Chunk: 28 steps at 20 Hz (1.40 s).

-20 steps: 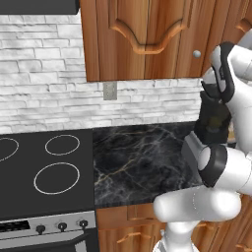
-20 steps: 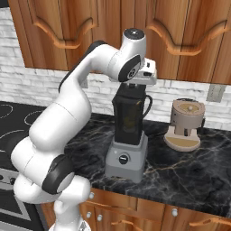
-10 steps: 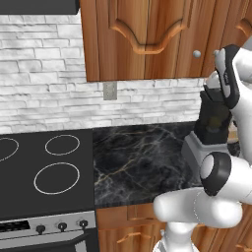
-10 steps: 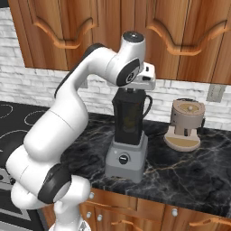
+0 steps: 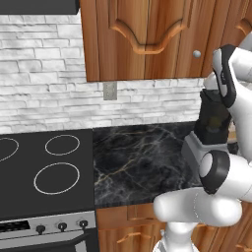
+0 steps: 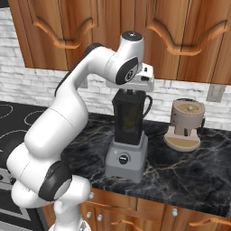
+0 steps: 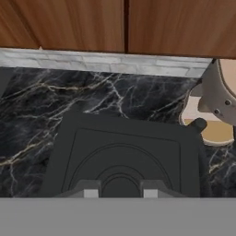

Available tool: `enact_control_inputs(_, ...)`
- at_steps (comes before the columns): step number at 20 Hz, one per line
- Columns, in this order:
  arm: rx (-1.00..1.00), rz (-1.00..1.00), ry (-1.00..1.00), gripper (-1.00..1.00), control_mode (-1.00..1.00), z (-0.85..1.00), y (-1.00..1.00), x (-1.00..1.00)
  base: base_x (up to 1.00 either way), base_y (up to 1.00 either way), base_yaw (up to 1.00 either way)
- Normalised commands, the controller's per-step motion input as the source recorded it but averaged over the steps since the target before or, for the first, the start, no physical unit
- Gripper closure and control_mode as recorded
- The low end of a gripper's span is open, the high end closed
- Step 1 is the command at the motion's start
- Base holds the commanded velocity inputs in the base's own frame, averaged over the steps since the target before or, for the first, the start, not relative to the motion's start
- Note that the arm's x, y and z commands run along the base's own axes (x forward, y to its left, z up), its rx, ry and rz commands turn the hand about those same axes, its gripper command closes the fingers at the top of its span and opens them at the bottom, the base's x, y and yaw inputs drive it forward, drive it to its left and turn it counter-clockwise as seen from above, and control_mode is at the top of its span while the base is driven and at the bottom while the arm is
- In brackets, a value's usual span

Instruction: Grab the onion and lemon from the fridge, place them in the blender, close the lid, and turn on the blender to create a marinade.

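Note:
The blender (image 6: pixel 125 158) stands on the black marble counter (image 6: pixel 189 171), a grey base with a round front knob under a dark jar (image 6: pixel 130 122). A dim tan-yellow shape shows through the jar wall; I cannot tell onion from lemon. The dark square lid (image 7: pixel 124 147) lies on the jar top. My gripper (image 6: pixel 131 92) points straight down onto it. In the hand view my gripper (image 7: pixel 120 193) is open, its fingertips (image 7: pixel 91 192) flanking the lid's round centre knob. From the left base view the jar (image 5: pixel 212 120) is partly behind my arm. The fridge is out of view.
A tan coffee grinder (image 6: pixel 185 124) stands right of the blender, close to it (image 7: pixel 216 106). A black stovetop (image 5: pixel 44 167) lies to the left. Wooden wall cabinets (image 6: pixel 180 36) hang low above the counter, just over my hand.
My hand has stayed on top of the jar. The arm's elbow and lower links have swung a little to the right.

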Motion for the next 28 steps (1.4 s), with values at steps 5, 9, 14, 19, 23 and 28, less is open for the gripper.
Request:
enact_control_inputs(5,0.0,0.0,0.0,1.0,-1.0,-0.33,0.1,-0.19,0.0,0.0,0.0)
enact_control_inputs(9,0.0,0.0,0.0,1.0,-1.0,-0.45,0.12,-0.08,0.0,0.0,0.0)
enact_control_inputs(14,0.0,0.0,0.0,1.0,-1.0,-0.23,0.02,0.01,0.0,0.0,0.0)
enact_control_inputs(19,-0.08,0.0,-0.15,1.0,-1.0,-0.01,0.0,0.01,0.0,0.0,0.0)
enact_control_inputs(23,-0.2,0.0,-0.14,1.0,-1.0,-0.1,0.0,0.0,0.0,0.0,0.0)
enact_control_inputs(28,-0.17,0.0,-0.02,1.0,-1.0,-0.47,0.0,0.0,0.0,0.0,0.0)
